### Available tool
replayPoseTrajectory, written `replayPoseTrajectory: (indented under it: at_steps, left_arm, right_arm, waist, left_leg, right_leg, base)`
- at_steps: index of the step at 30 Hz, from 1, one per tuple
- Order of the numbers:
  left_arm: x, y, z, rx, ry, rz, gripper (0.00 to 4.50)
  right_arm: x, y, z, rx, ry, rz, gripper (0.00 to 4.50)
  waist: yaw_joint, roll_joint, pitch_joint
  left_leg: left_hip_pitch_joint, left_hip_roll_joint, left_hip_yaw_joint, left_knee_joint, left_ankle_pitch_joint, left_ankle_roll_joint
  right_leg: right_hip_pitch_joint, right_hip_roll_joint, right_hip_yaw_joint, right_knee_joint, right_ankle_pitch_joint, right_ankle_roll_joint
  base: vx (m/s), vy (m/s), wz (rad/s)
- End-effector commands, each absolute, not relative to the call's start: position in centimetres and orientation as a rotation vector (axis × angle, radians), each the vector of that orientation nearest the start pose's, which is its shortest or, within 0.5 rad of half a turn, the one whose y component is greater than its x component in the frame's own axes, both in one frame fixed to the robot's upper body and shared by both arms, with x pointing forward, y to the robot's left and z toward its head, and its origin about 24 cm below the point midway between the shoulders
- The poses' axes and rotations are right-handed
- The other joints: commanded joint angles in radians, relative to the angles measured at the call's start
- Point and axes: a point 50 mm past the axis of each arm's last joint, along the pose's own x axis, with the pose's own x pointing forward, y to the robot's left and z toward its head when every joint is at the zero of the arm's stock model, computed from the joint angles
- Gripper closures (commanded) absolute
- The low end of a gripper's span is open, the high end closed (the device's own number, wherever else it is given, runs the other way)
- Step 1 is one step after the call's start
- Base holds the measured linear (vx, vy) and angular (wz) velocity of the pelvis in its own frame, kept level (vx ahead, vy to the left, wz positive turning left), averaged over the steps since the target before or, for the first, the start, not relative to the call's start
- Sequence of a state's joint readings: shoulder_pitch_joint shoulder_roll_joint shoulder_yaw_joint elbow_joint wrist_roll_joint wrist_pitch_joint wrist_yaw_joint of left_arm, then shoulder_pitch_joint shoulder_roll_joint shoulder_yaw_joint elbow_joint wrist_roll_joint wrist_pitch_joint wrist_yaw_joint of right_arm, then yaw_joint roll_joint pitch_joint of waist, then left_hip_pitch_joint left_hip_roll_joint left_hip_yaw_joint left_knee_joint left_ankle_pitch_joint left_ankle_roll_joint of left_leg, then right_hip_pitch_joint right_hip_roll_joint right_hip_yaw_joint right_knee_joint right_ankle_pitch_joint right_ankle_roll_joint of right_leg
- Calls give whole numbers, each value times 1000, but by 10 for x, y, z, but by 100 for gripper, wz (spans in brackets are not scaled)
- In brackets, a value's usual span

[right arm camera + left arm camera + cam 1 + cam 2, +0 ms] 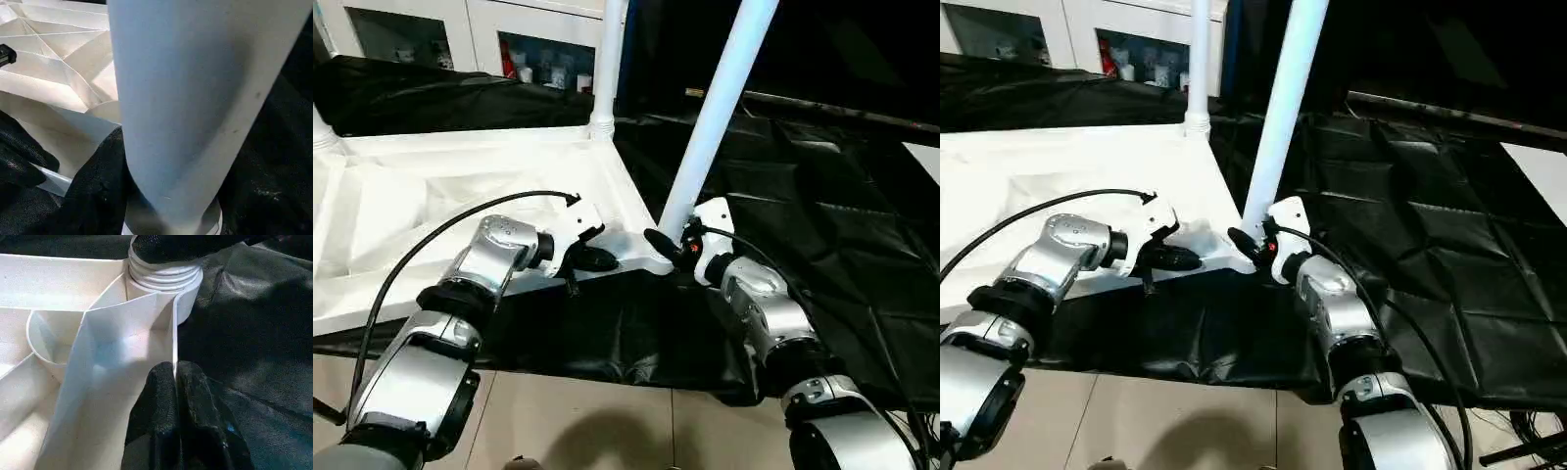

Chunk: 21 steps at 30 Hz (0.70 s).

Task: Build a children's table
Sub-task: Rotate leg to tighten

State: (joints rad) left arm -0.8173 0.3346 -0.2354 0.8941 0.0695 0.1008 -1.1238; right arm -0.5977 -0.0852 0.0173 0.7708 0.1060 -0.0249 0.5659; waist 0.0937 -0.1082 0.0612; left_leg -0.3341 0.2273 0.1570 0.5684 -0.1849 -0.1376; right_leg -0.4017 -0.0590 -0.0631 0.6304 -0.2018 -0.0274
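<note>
The children's table lies upside down: its white ribbed tabletop [431,186] rests on the black-draped work table. One white leg [610,59] stands upright in the far right corner socket. A second leg [715,108] leans to the right, its foot in the near right corner socket [166,279]. My right gripper [674,241] is shut on this leg just above the socket, one black finger [98,196] on each side. My left gripper [597,257] is shut on the tabletop's thin near rim [174,357], a short way left of that corner.
The black cloth [822,215] covers the work table to the right and ends at the near edge over a tiled floor [597,421]. White cabinets [538,39] stand behind. The base of another leg [321,132] shows at the far left corner.
</note>
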Motion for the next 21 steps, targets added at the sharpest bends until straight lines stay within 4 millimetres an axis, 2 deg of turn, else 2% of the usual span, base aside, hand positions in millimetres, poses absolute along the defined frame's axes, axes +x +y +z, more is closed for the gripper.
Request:
replayPoseTrajectory:
  at_steps: [1, 5, 6, 7, 8, 9, 10, 11, 12, 14, 15, 18, 19, 21]
  left_arm:
    - [345, 136, 55, 387, 562, -1204, 450]
    - [347, 120, 50, 374, 549, -1145, 450]
    - [349, 113, 49, 363, 539, -1101, 450]
    - [349, 113, 49, 363, 539, -1101, 450]
    - [353, 104, 48, 365, 523, -1041, 450]
    - [353, 104, 48, 365, 523, -1041, 450]
    - [355, 93, 47, 366, 515, -1001, 450]
    - [355, 93, 47, 366, 515, -1001, 450]
    - [356, 84, 47, 365, 509, -978, 450]
    - [357, 76, 47, 375, 498, -959, 450]
    - [356, 72, 47, 386, 495, -966, 450]
    - [355, 71, 46, 396, 497, -974, 450]
    - [353, 73, 45, 404, 506, -989, 450]
    - [352, 79, 42, 419, 524, -1003, 450]
  right_arm:
    - [336, -114, 21, -3, 278, 652, 249]
    - [337, -110, 17, 7, 298, 582, 249]
    - [339, -110, 14, 0, 310, 516, 249]
    - [339, -110, 14, 0, 310, 516, 249]
    - [342, -110, 13, 10, 323, 413, 249]
    - [342, -110, 13, 10, 323, 413, 249]
    - [346, -110, 12, 49, 338, 301, 249]
    - [346, -110, 12, 49, 338, 301, 249]
    - [348, -108, 11, 101, 354, 214, 250]
    - [350, -105, 12, 135, 362, 166, 250]
    - [351, -100, 13, 152, 358, 166, 250]
    - [351, -96, 15, 155, 348, 188, 251]
    - [351, -95, 15, 159, 345, 200, 251]
    - [351, -93, 17, 158, 326, 246, 251]
  waist:
    - [1, 27, -69]
    - [3, 27, -63]
    - [4, 27, -62]
    - [5, 28, -58]
    - [7, 28, -57]
    - [5, 28, -56]
    - [6, 26, -57]
    - [7, 27, -59]
    - [8, 30, -60]
    - [6, 28, -61]
    - [10, 26, -62]
    - [12, 28, -63]
    - [12, 24, -63]
    - [12, 26, -62]
  left_leg:
    - [-4, 4, 15, -58, -104, 25]
    - [1, 5, 16, -61, -151, 15]
    - [1, 6, 15, -63, -168, 8]
    - [6, 7, 15, -65, -200, -2]
    - [6, 6, 14, -66, -226, -10]
    - [8, 7, 13, -67, -236, -15]
    - [8, 5, 13, -66, -243, -16]
    - [9, 6, 11, -66, -237, -18]
    - [8, 6, 11, -66, -230, -19]
    - [4, 5, 12, -67, -221, -20]
    - [4, 3, 13, -65, -223, -13]
    - [-4, 2, 11, -67, -198, -2]
    - [-3, 3, 11, -67, -199, -1]
    - [-4, 2, 10, -68, -203, -2]
  right_leg:
    - [67, -73, 51, -58, 19, -239]
    - [60, -73, 51, -70, -73, -226]
    - [58, -74, 52, -74, -115, -215]
    - [52, -76, 51, -82, -182, -202]
    - [50, -77, 52, -88, -248, -182]
    - [47, -77, 52, -90, -275, -176]
    - [46, -77, 52, -93, -305, -159]
    - [45, -78, 53, -94, -308, -149]
    - [45, -77, 53, -92, -292, -147]
    - [44, -74, 52, -88, -257, -143]
    - [46, -74, 52, -90, -253, -138]
    - [51, -73, 50, -88, -235, -126]
    - [49, -73, 50, -89, -237, -124]
    - [49, -73, 50, -90, -244, -121]
  base:
    - [0, 0, 0]
    - [0, 0, 0]
    - [0, 0, 0]
    - [0, 0, 0]
    - [0, 0, 0]
    - [0, 0, 0]
    - [0, 0, 0]
    - [0, 0, 0]
    - [0, 0, 0]
    - [0, 0, 0]
    - [0, 0, 0]
    - [0, 0, 0]
    - [0, 0, 0]
    - [0, 0, 0]
